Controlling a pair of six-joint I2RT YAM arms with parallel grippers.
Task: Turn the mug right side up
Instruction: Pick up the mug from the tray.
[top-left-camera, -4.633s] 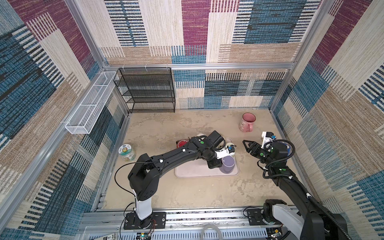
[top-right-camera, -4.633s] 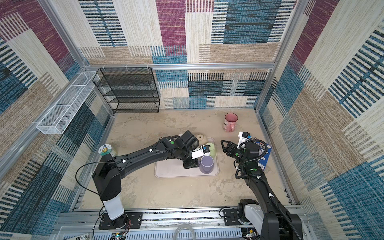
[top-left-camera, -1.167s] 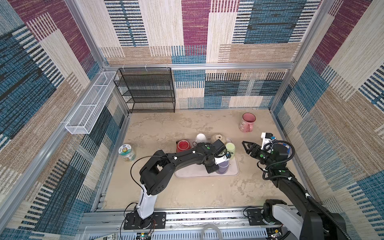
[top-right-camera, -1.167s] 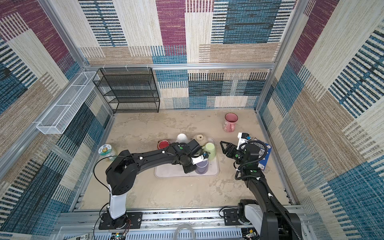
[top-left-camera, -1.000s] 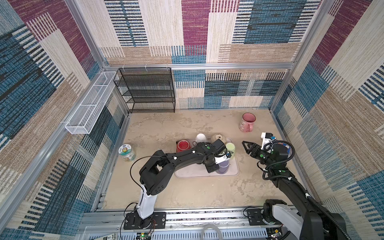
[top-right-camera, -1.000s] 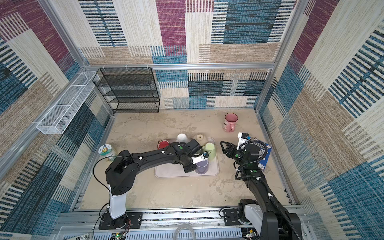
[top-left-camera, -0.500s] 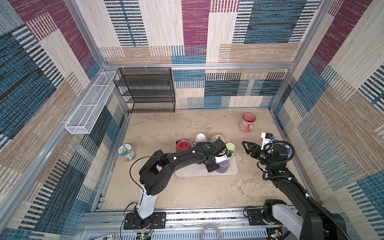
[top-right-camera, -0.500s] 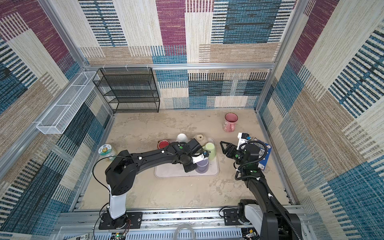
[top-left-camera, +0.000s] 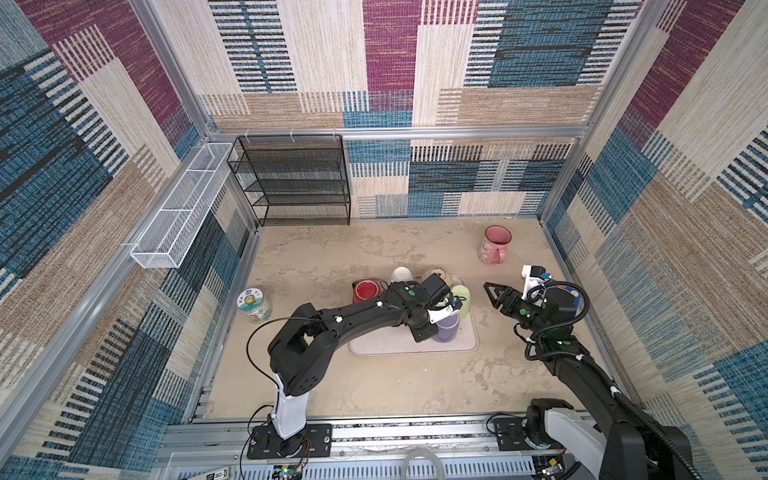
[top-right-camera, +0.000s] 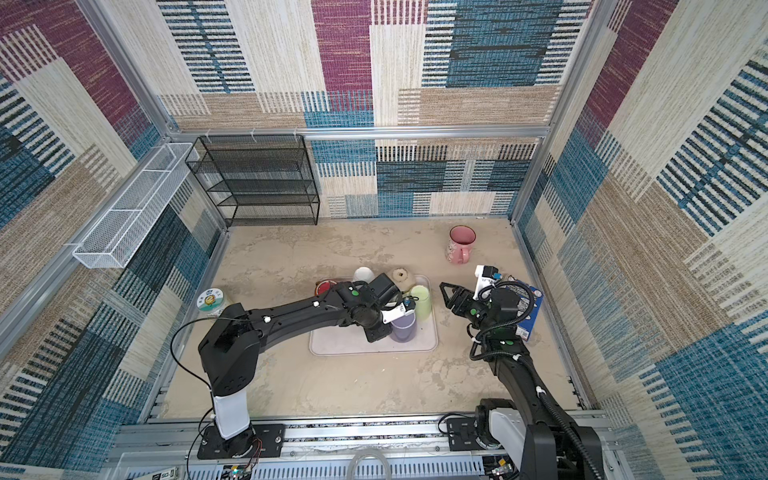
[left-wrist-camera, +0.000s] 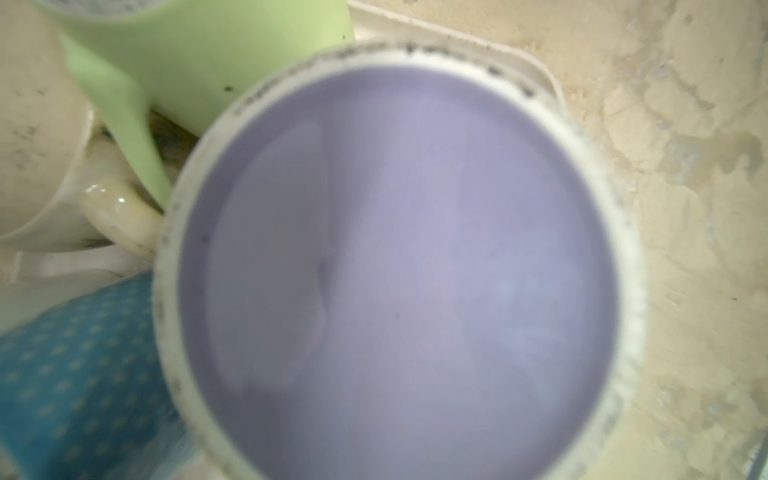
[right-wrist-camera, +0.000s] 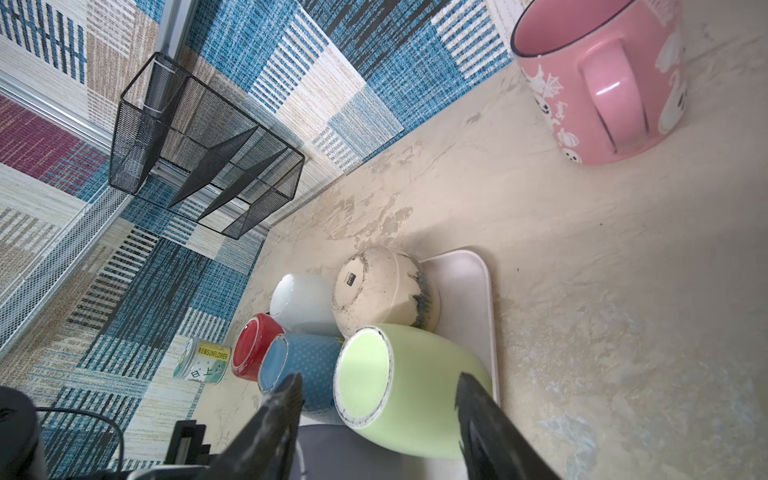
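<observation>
The purple mug (top-left-camera: 446, 328) (top-right-camera: 404, 328) stands bottom up on the pale tray (top-left-camera: 395, 347). Its flat base with a white ring fills the left wrist view (left-wrist-camera: 399, 270). My left gripper (top-left-camera: 424, 331) reaches down at the mug's left side, close against it. Its jaws are hidden, so a grip on the mug does not show. My right gripper (right-wrist-camera: 380, 399) hovers open to the right of the tray (top-left-camera: 492, 293), nothing between its fingers, pointed at the green mug (right-wrist-camera: 415, 386).
The tray also holds upturned mugs: green (top-left-camera: 461, 301), blue dotted (right-wrist-camera: 307, 374), red (top-left-camera: 365, 289), white (top-left-camera: 401, 274), beige (top-left-camera: 436, 276). A pink mug (top-left-camera: 494, 245) stands upright at the back right. A tin (top-left-camera: 253, 305) sits left, a black wire rack (top-left-camera: 291, 178) behind.
Since the oldest frames my left arm has folded in and dropped its gripper down beside the purple mug. Over the last half second it has begun to rise. The right arm has not moved.
</observation>
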